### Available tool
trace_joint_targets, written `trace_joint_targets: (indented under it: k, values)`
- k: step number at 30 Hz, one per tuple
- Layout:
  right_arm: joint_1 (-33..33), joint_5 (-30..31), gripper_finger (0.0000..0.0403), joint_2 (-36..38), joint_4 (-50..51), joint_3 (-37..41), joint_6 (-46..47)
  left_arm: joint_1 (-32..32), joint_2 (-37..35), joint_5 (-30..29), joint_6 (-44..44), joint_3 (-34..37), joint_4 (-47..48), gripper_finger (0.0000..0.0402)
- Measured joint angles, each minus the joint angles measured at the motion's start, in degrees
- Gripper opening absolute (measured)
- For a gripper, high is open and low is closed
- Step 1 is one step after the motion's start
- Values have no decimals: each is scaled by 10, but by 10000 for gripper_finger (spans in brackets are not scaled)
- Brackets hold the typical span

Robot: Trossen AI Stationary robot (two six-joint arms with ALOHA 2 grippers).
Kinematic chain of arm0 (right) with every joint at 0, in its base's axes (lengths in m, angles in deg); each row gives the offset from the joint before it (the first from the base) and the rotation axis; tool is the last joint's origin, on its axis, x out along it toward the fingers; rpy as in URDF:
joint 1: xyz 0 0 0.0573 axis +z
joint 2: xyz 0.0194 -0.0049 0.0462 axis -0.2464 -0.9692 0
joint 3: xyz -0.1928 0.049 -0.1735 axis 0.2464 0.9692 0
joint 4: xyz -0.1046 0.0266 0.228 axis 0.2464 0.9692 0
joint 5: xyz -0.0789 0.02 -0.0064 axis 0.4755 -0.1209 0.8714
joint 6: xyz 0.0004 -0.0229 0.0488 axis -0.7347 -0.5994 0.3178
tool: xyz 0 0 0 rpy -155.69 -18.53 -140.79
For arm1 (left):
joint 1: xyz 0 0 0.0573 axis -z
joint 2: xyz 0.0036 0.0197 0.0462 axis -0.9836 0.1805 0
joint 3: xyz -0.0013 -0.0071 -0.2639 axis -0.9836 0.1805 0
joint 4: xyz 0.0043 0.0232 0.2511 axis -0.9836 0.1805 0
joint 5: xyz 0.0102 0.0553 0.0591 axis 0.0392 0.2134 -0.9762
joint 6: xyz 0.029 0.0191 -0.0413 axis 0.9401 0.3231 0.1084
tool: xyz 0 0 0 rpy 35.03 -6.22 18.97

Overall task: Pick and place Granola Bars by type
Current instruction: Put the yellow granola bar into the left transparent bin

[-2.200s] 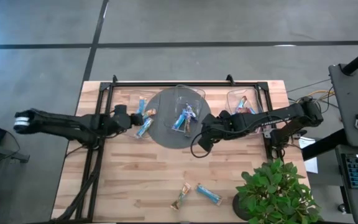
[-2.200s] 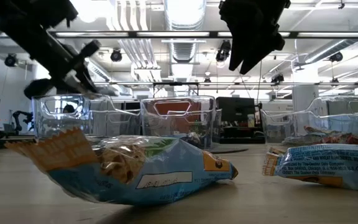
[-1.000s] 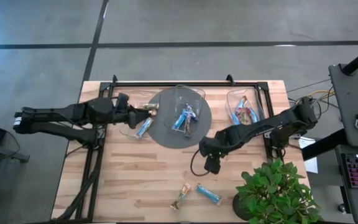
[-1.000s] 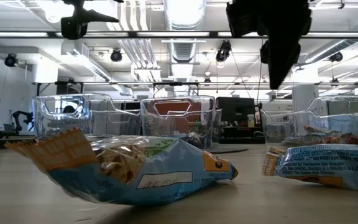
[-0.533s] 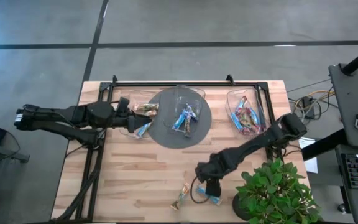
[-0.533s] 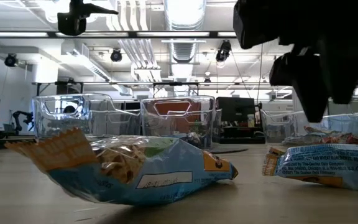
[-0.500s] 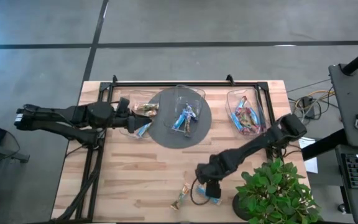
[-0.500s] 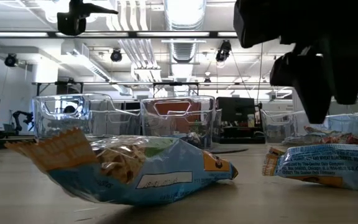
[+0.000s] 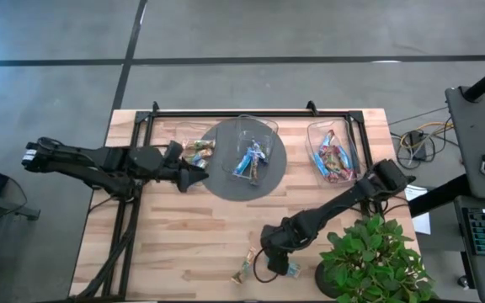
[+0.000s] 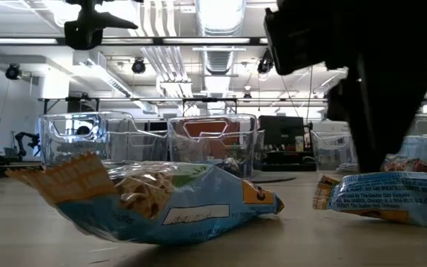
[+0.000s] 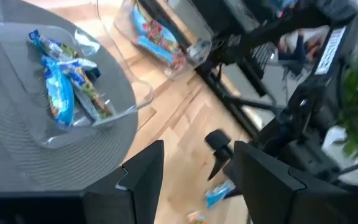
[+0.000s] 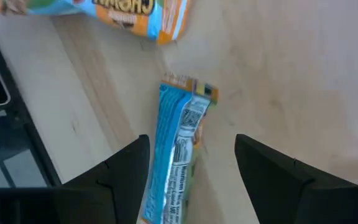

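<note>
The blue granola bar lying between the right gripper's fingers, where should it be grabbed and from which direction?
Probably across the middle of the blue granola bar, coming straight down. It lies flat on the table, long and narrow, and the right gripper is open with a finger on either long edge.

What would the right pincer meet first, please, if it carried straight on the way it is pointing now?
Most likely the blue bar. The right pincer is open, pointing down at the table, and the bar lies lengthwise in the gap between its fingers. How far above the bar it is cannot be judged.
</note>
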Motion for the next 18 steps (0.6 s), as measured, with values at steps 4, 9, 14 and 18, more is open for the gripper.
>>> trace_joint_targets:
  k: [4,9,14,18]
  values:
    - [14,0,226,-10,-1,-5,29,11,5,1,8,16,-1,177]
    - [21,41,226,-25,1,-5,49,15,5,1,12,37,1,177]
    - [21,77,226,-42,-2,-5,49,15,4,3,12,51,-1,177]
    - [21,78,226,-51,-2,-7,52,15,3,7,12,54,-2,177]
